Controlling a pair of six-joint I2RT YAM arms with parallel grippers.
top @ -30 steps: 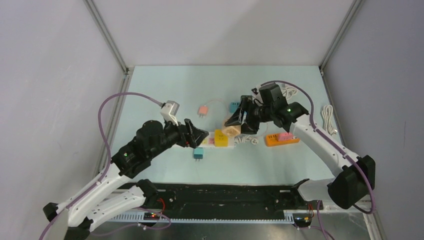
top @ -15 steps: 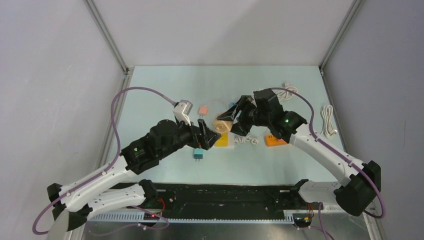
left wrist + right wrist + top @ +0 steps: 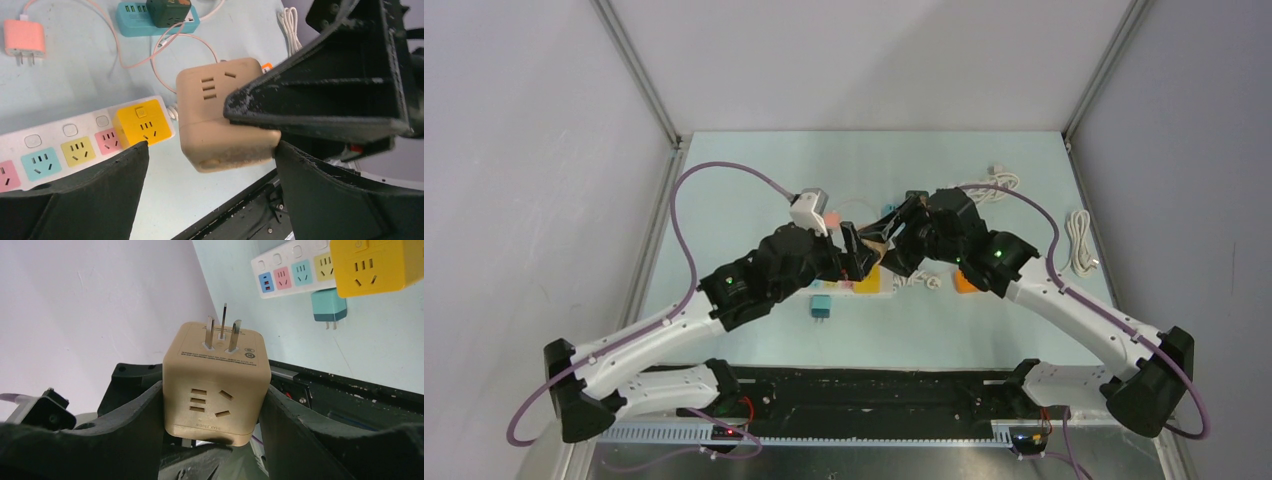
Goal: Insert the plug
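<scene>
The right gripper [image 3: 212,390] is clamped on the tan cube plug [image 3: 215,370], one finger on each side, with its three prongs [image 3: 222,332] pointing away from the wrist. The plug hangs tilted above the table [image 3: 984,320], just beside the yellow cube [image 3: 142,122] that sits in the end of the white strip [image 3: 65,131]. The left gripper [image 3: 211,150] faces the plug with its jaws spread wide and holds nothing. A teal charger [image 3: 328,306] lies on the table near the strip.
</scene>
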